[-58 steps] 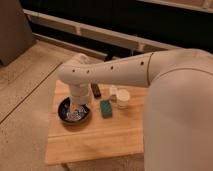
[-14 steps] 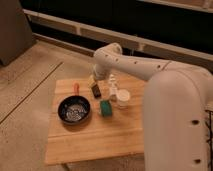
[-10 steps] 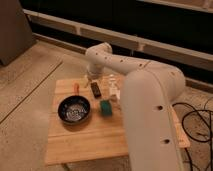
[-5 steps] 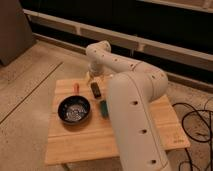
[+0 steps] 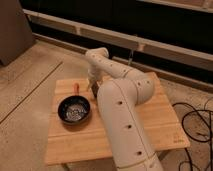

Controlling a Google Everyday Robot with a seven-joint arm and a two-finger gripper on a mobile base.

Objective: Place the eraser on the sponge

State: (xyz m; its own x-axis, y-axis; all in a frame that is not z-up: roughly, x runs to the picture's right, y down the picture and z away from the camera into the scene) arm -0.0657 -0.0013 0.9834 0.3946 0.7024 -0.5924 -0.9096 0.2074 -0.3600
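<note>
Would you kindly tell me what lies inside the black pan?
The pan holds a pale greyish patch at its middle; what it is cannot be told. The pincer hangs beside the orange handle, and the arm covers the table beyond it.

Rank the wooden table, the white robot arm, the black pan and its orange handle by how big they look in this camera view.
1. wooden table and white arm: unsure, since the arm is nearer the camera.
2. black pan.
3. orange handle.
The gripper is beside that handle, over the table's far side.
</note>
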